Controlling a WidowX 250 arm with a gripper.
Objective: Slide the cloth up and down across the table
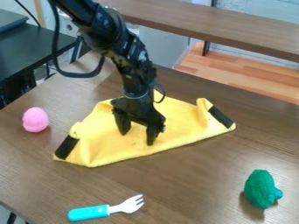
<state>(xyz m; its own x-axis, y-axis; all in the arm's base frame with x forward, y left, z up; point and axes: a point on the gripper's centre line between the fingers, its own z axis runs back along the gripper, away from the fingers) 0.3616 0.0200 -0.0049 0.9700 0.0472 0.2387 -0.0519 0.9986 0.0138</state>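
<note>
From where I stand, three items lie around the yellow cloth (175,124) on the brown table (192,175). A pink egg-shaped object (36,120) sits beyond the cloth's left end, toward the table's left edge, and is the nearest obstruction on that side. A toy fork (108,210) with a blue handle and pale tines lies below the cloth's long lower edge, with its tines pointing up and to the right. A green textured toy (260,189) stands well apart, to the lower right. A black table (29,48) adjoins the left side; a brown bench-like surface (234,33) runs beyond the far edge.

Cloth orientation: the long axis runs diagonally, from lower left to upper right. A black patch marks each end, and raised folds form beside both patches. The lower border is nearly straight; the opposite side runs fairly straight behind the gripper (138,136).

Clearances: bare wood separates the cloth from the fork, and a wider span separates it from the green toy. Wood also shows between the cloth and the table's far edge.

Tool state: fingers spread apart, directed down over the cloth's middle, with nothing gripped. Exact fingertip contact cannot be confirmed.
</note>
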